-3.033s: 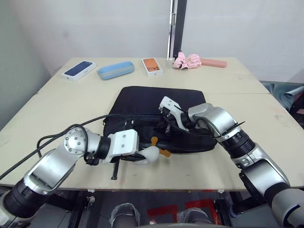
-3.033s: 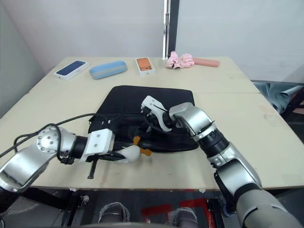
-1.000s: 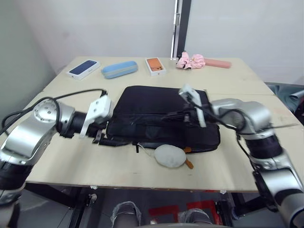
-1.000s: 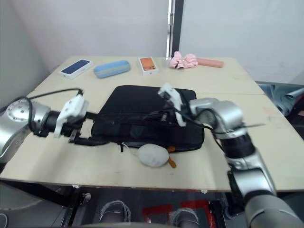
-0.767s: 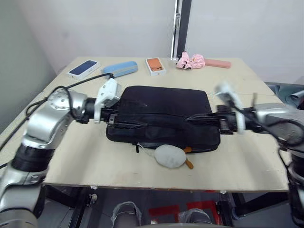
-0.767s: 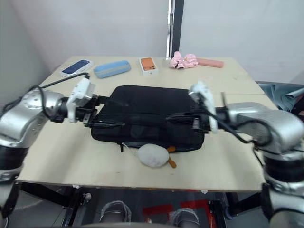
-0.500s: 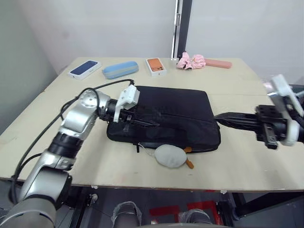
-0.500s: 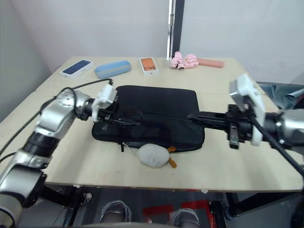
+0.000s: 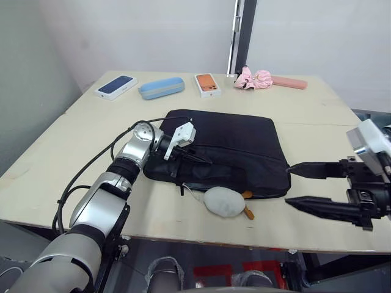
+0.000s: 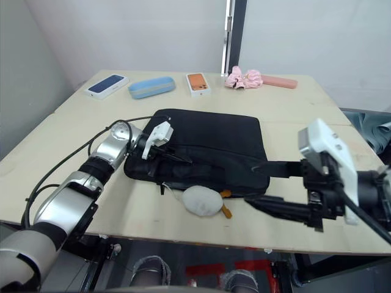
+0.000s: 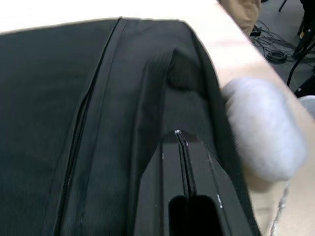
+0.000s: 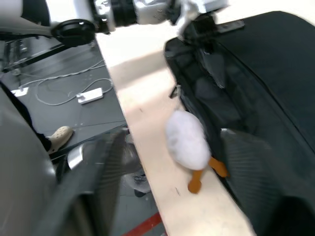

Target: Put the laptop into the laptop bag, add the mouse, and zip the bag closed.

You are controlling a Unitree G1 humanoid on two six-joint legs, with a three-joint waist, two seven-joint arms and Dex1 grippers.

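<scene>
A black laptop bag [image 9: 223, 149] was laid flat on the bench [image 9: 73, 152], its zipper edge turned toward the robot. The left tool [image 9: 194, 158] was pressed closed against the bag's near left corner, its black fingers [image 11: 184, 162] seen shut together on the fabric, probably to steady the bag or work the zip there. The right tool [image 9: 292, 184] was held wide open off the bag's right end, gripping nothing. A fluffy white oval thing [image 9: 223, 201] with an orange tag was lying just beside the bag's front edge. The laptop and mouse could not be seen and were presumably inside the bag.
</scene>
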